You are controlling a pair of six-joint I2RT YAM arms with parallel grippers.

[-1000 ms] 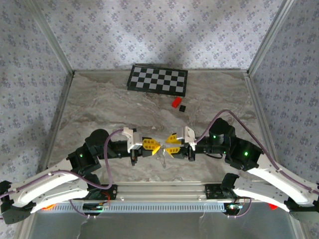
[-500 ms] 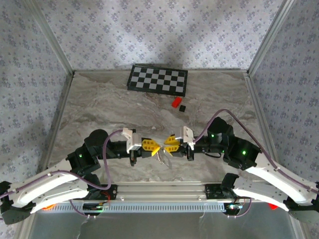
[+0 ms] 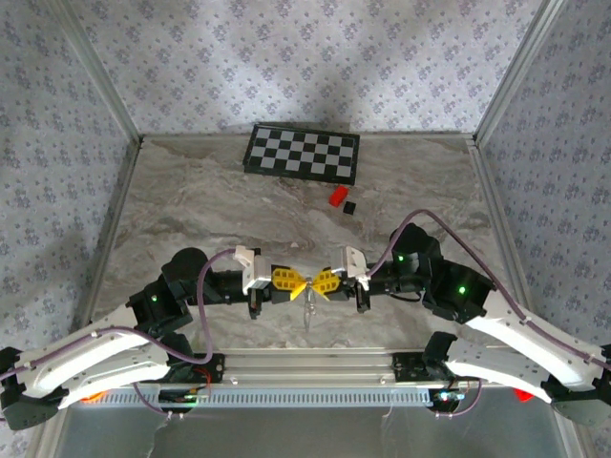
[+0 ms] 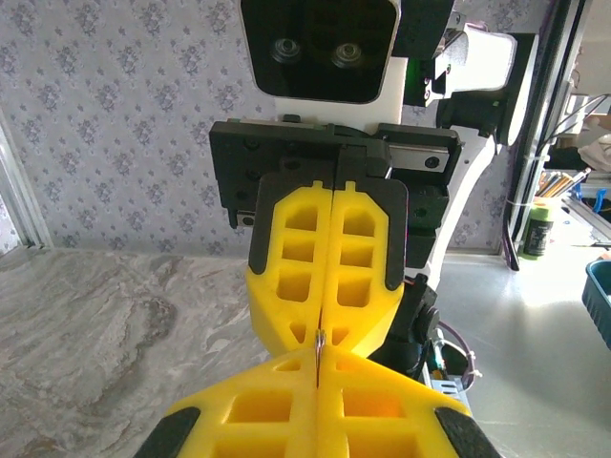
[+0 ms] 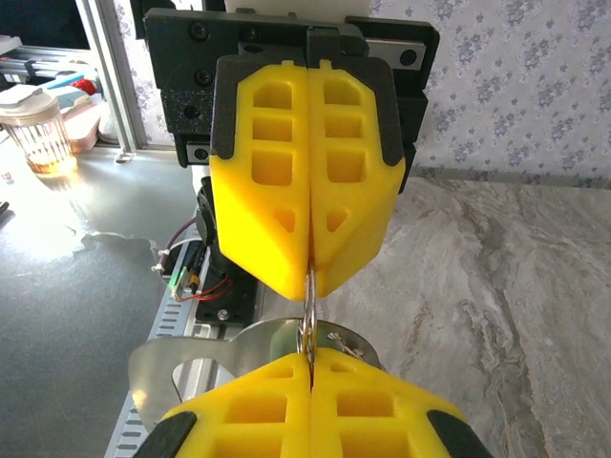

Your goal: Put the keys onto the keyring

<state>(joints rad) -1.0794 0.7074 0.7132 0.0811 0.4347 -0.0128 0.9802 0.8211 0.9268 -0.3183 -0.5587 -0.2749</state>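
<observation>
**Pinching one thin ring from both sides: where it could slip**

Seen from above, the left gripper (image 3: 299,282) and the right gripper (image 3: 321,282) met tip to tip over the 6 o'clock part of the marble table (image 3: 220,210). Both pairs of yellow jaws were fully closed. In the right wrist view the keyring (image 5: 309,310) showed as a thin wire running from the seam of the left jaws at 12 o'clock into the seam of the right jaws at 6 o'clock, so each seemed to pinch it. The keys (image 5: 250,355), pale silvery flat pieces, lay just behind the right fingers. In the top view they hung at 6 o'clock below the meeting point. Whether any key was already threaded could not be told.

The main risk was the wire itself. It was slender and smooth and was held only at the soft tips, so any pull apart or twist out of line would probably let it slide free and drop the bunch. Uneven squeezing might turn the ring and hide its split. The hanging keys could swing and snag a finger. The small red block (image 3: 336,197) and black cube (image 3: 350,207), at 1 o'clock and well apart, posed no hazard.
</observation>
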